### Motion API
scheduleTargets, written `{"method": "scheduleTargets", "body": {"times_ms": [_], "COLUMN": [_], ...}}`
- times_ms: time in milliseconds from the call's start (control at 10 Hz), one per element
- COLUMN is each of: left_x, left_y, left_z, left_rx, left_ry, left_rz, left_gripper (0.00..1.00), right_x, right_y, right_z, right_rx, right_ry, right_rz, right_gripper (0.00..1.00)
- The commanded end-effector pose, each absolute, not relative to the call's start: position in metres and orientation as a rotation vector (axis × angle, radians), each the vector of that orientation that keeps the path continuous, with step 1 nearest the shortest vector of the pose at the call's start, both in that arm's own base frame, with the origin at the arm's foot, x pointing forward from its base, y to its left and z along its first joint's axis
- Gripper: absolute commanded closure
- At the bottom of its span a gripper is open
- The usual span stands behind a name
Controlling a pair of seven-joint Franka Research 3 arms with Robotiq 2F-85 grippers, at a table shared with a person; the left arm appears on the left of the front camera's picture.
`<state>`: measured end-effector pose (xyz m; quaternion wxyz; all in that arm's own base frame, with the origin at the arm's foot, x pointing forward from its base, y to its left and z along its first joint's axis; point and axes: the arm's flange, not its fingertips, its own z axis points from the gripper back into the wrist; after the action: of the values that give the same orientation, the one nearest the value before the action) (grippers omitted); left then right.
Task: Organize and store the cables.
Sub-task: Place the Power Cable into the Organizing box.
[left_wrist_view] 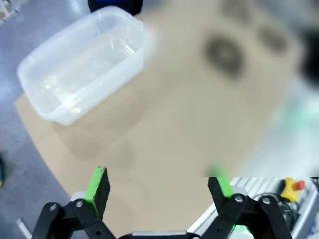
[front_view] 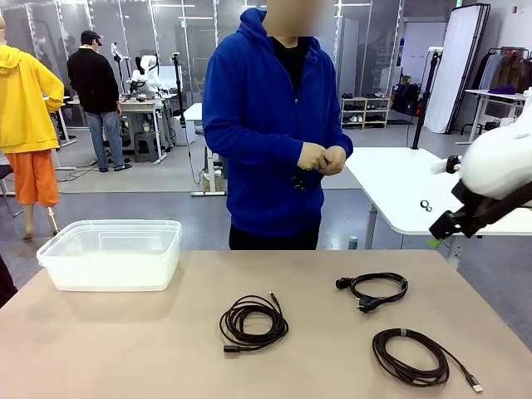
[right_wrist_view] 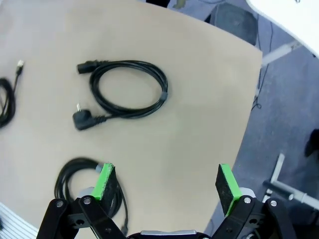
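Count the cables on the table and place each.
3. A coiled cable lies at the table's middle, a power cord farther back on the right, a tied cable at the near right. The person's clasped hands may hide another.

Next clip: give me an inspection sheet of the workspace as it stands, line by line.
surface: beige table, bare between the items.
job's things: middle coil, power cord at the far right, third coil at the near right; clear plastic bin at the far left, empty.
clutter: nothing seen.
grippers: left gripper open, holding nothing, above the table near the bin; right gripper open, holding nothing, above the table's right part.
cables: all three black, coiled, lying apart, none in the bin.
surroundings: person in a blue hoodie at the far side, hands clasped; other tables and people behind.
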<state>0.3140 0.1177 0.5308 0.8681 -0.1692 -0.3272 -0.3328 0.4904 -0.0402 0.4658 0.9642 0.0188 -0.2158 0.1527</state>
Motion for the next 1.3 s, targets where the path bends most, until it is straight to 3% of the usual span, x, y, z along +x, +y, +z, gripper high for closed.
{"method": "scheduleTargets", "body": {"times_ms": [0, 300, 1000, 1200], "left_x": [0.314, 0.314, 0.314, 0.314], "left_y": [0.119, 0.119, 0.119, 0.119], "left_z": [0.531, 0.531, 0.531, 0.531], "left_rx": [-0.367, -0.367, -0.367, -0.367], "left_ry": [-0.692, -0.692, -0.692, -0.692], "left_rz": [-0.717, -0.717, -0.717, -0.717], "left_gripper": [0.00, 0.00, 0.00, 0.00], "right_x": [0.516, 0.543, 0.537, 0.568], "right_y": [-0.031, -0.014, -0.013, -0.009], "right_z": [0.452, 0.409, 0.404, 0.373], "right_rx": [0.028, 0.025, 0.043, 0.054], "right_ry": [-0.425, -0.367, -0.365, -0.263], "right_rz": [0.183, 0.118, 0.126, 0.114], "right_gripper": [0.00, 0.00, 0.00, 0.00]}}
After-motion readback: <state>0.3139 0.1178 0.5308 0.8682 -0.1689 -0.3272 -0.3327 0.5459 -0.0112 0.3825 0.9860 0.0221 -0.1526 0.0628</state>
